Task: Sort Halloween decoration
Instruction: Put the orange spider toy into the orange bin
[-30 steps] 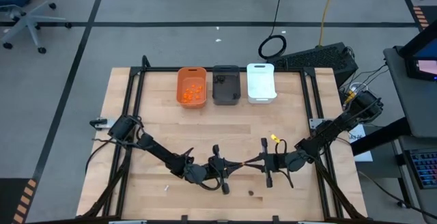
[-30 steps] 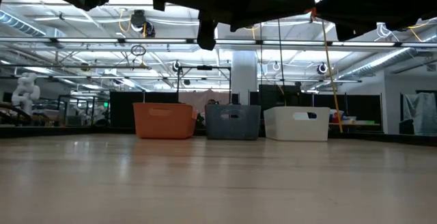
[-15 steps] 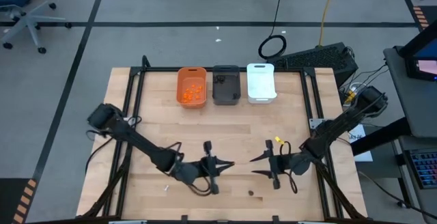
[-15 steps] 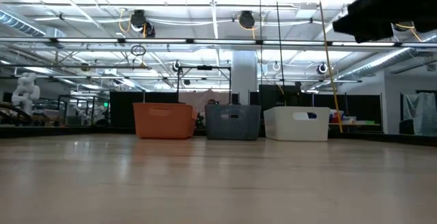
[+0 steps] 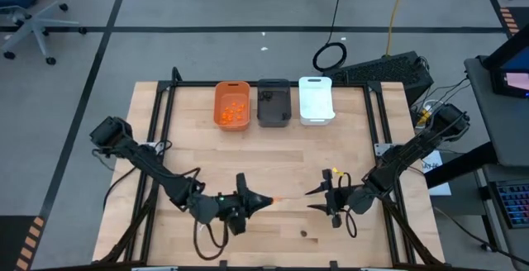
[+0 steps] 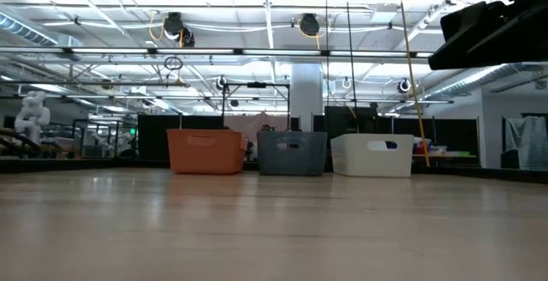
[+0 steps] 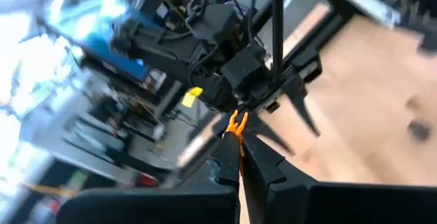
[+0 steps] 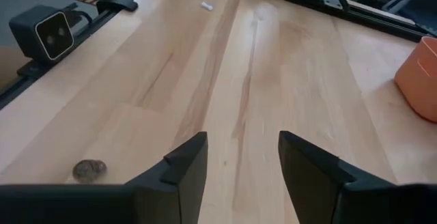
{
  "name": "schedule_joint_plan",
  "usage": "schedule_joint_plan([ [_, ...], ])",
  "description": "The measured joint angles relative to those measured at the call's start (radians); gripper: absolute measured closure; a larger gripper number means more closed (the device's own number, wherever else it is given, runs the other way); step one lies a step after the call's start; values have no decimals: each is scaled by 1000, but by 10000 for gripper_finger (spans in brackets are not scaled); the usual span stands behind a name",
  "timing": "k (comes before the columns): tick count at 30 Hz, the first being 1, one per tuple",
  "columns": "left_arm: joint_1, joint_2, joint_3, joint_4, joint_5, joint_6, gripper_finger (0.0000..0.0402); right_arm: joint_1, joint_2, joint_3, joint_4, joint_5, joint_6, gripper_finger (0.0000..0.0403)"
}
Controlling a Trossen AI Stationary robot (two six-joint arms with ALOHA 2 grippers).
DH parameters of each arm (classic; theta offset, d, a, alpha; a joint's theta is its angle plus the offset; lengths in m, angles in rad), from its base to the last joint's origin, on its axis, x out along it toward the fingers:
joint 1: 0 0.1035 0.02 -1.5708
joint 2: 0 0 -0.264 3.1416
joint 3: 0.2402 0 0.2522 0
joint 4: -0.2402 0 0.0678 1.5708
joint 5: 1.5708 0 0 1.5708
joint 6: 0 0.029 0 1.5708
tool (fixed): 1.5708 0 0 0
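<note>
The left gripper (image 5: 266, 199) is over the near middle of the table (image 5: 190, 139), its fingers (image 7: 256, 166) pressed together on a small orange piece (image 5: 273, 198). In the left wrist view that orange piece (image 7: 236, 125) sticks out past the fingertips, its long axis in line with the fingers and its forked end pointing away from the gripper, toward the right arm. From above, the piece points right, at the right gripper (image 5: 315, 199).

The right gripper sits just right of the left one, tips facing it, with a clear gap between them. Its fingers (image 8: 184, 166) are spread apart with nothing between them.

A dark lump (image 5: 303, 234) lies on the table near the front edge, below the gap between the grippers; the right wrist view shows that lump (image 8: 89, 170) beside the open fingers. A small white stick (image 8: 207, 6) lies farther off on the wood.

The orange bin (image 5: 232, 104), grey bin (image 5: 274, 102) and white bin (image 5: 315, 99) stand in a row at the far edge.

A second ago the two grippers met tip to tip at the middle. Since then they have drawn apart, the left arm swinging back to the left with the piece, and the right gripper has opened.
</note>
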Motion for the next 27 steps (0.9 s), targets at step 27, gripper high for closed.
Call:
schedule_joint_plan([
  [27,9,-1,0,-8,-315,-775,401,0,1,0,8,1,-51,238],
])
